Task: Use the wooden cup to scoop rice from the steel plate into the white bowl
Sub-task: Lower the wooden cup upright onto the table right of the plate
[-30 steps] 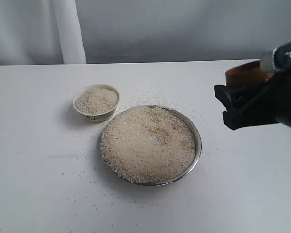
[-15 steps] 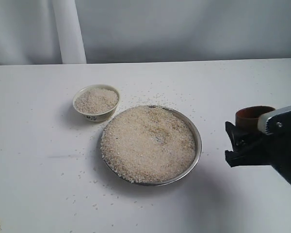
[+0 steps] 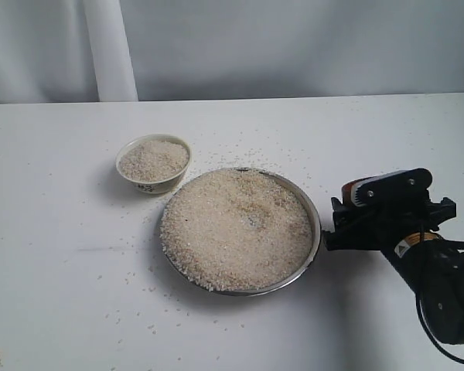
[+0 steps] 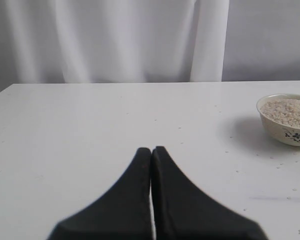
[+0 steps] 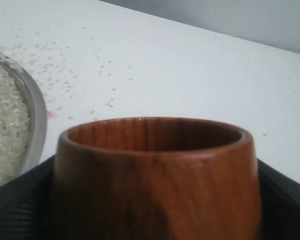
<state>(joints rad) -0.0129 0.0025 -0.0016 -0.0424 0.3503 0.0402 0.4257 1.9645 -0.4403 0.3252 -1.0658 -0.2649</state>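
Toward the right edge of the surface point(image 3: 62, 294), just beside the rim of the steel plate point(image 3: 316, 232), the right end effector point(image 3: 339, 224) sits low. Its black fingers point(image 5: 282, 200) are clamped on either side of the wooden cup point(image 5: 155, 175). In the exterior view only a reddish sliver of the cup peeks above the fingers. The right wrist view shows its round brown wall and the darker inner wall below the rim, but not what lies at the bottom. Whether the cup touches the surface cannot be told. It is close to the plate's rim but apart from it.

The plate lies about midway between the left and right edges, nearer the near edge than the far one. It is heaped almost rim to rim with rice point(image 3: 232, 228). The white bowl point(image 3: 153, 185) stands just off the plate toward the far-left corner, close to it but not touching. It is upright, with dark markings on its side, and is filled with rice to about its rim. Loose grains point(image 3: 243, 151) are scattered over the surface around both dishes, many of them just beyond the plate.

The left end effector point(image 4: 151, 152) shows only in the left wrist view. Its two black fingers are pressed together tip to tip above the surface, well apart from the bowl. A pale curtain point(image 4: 115, 40) hangs behind the far edge.
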